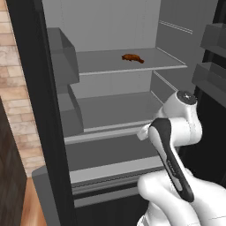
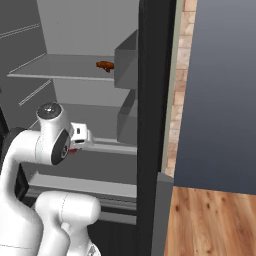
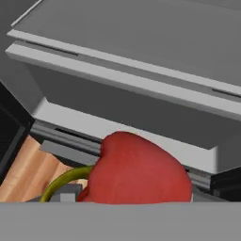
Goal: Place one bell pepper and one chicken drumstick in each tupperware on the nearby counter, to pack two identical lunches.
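Bell pepper — glossy red, with a curved green stem — sits right up against the hand camera, between the jaws, so the gripper appears to be clamped on it; the finger tips themselves are hidden behind the fruit. In the right base view a sliver of red shows just under the white hand, in front of the open fridge. The arm reaches toward the fridge's middle shelf. Higher up, on the upper shelf, a dark reddish-brown chicken drumstick lies alone toward the back — well apart from the hand. Wooden floor shows beside the fridge.
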